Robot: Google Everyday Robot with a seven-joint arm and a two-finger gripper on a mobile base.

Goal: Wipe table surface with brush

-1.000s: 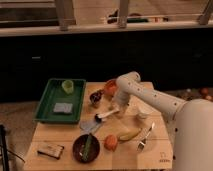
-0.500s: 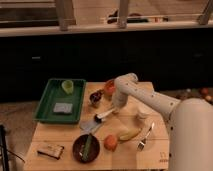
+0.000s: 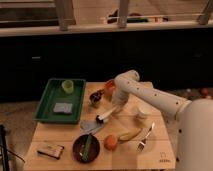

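Note:
The brush (image 3: 106, 117) has a white handle and a small dark head. It lies slanted low over the light wooden table surface (image 3: 60, 134) near its middle, with the head pointing down-left. My gripper (image 3: 116, 109) comes down from the white arm (image 3: 150, 95) and is shut on the upper end of the handle. The brush head is right next to a flat grey cloth (image 3: 92, 126) on the table.
A green tray (image 3: 46, 102) at the left holds a green cup (image 3: 67, 86) and a grey pad (image 3: 63, 107). Also here: a dark bowl (image 3: 86, 147), an orange (image 3: 110, 141), a banana (image 3: 130, 135), a fork (image 3: 146, 137), a white cup (image 3: 141, 112) and a small box (image 3: 50, 150).
The arm and the brush have shifted only slightly over the middle of the table. The grey cloth has also shifted a little, but nothing else has moved.

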